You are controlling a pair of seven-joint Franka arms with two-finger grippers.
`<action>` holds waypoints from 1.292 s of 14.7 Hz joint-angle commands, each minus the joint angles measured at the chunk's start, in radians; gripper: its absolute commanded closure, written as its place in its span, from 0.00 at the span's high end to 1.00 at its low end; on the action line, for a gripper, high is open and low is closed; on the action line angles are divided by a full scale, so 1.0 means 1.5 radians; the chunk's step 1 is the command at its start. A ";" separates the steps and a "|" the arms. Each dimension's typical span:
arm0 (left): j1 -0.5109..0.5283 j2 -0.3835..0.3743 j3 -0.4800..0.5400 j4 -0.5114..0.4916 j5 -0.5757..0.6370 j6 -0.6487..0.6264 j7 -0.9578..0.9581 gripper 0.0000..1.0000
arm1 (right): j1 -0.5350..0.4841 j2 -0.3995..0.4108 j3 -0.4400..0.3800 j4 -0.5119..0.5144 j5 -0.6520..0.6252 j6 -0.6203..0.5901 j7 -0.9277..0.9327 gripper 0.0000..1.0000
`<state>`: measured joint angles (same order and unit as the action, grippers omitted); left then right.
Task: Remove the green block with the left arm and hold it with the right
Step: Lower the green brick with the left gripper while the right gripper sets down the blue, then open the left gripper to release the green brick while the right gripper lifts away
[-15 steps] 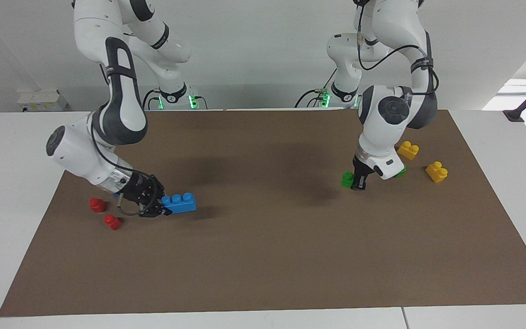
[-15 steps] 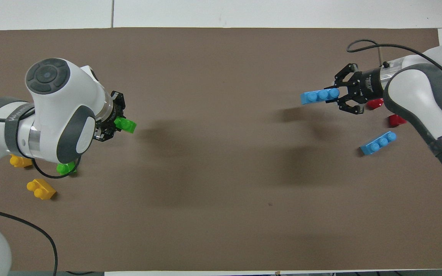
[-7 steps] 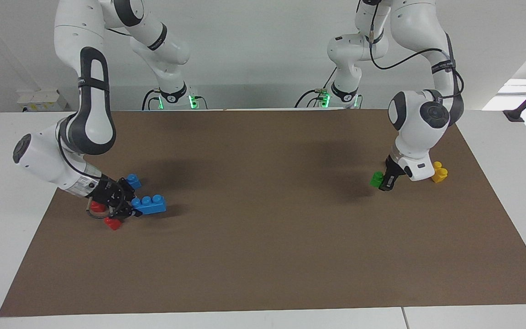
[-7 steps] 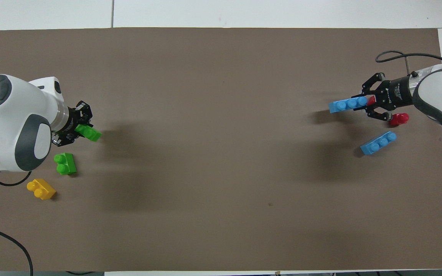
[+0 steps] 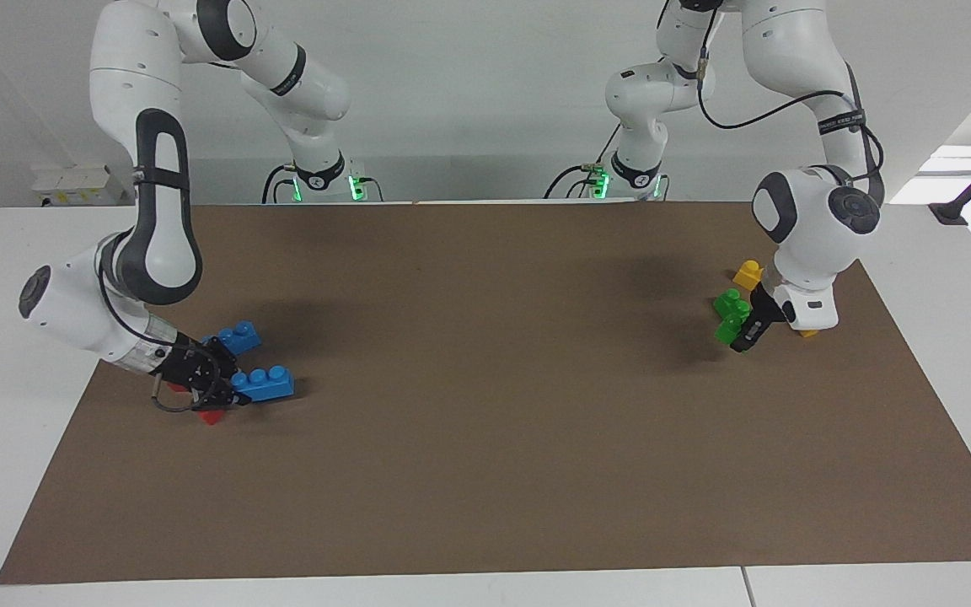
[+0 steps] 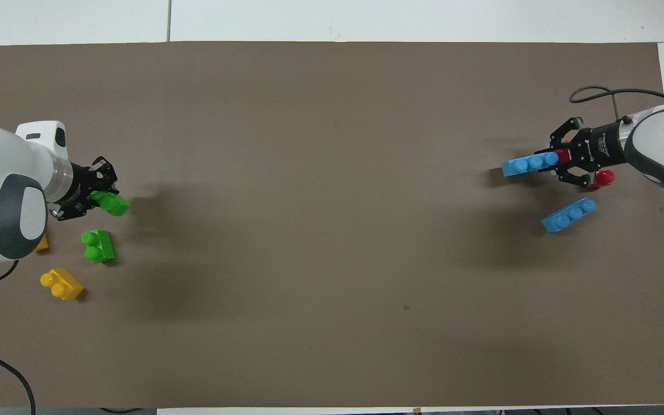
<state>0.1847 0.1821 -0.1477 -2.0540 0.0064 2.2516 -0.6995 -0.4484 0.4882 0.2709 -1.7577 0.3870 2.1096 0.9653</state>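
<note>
While our left gripper (image 5: 745,335) grips the green block (image 5: 727,330) low over the mat (image 5: 485,472), at nine o'clock in the overhead view, our right gripper (image 5: 220,394) clamps a blue brick (image 5: 262,384) at three o'clock. We judge separation done; only setting the pieces down remains.

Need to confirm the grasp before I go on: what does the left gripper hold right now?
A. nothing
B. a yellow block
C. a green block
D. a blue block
C. The left gripper is shut on a green block, with a second green block lying loose on the mat; the blue block is in the right gripper.
</note>
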 commanded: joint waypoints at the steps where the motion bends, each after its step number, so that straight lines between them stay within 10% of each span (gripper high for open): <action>1: 0.011 0.016 -0.005 -0.016 -0.013 0.056 0.030 0.00 | -0.008 0.001 0.011 -0.024 -0.013 0.035 -0.012 0.00; 11: 0.031 0.060 -0.005 -0.011 -0.012 0.114 0.037 0.00 | -0.007 -0.002 0.012 -0.042 -0.008 0.060 -0.013 0.04; 12: 0.033 0.065 -0.005 -0.011 -0.012 0.117 0.038 0.00 | -0.007 -0.002 0.012 -0.040 -0.008 0.061 -0.013 0.46; 14: 0.034 0.071 -0.005 -0.012 -0.012 0.123 0.040 0.00 | -0.006 -0.004 0.012 -0.035 -0.005 0.059 -0.005 0.88; 19: 0.026 0.083 -0.003 -0.016 -0.012 0.157 0.039 0.00 | -0.004 -0.043 0.012 -0.022 -0.005 0.019 0.015 0.95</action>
<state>0.2225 0.2793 -0.1514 -2.0651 0.0034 2.4232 -0.6640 -0.4477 0.4710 0.2794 -1.7915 0.3870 2.1745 0.9671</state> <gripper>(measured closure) 0.648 0.070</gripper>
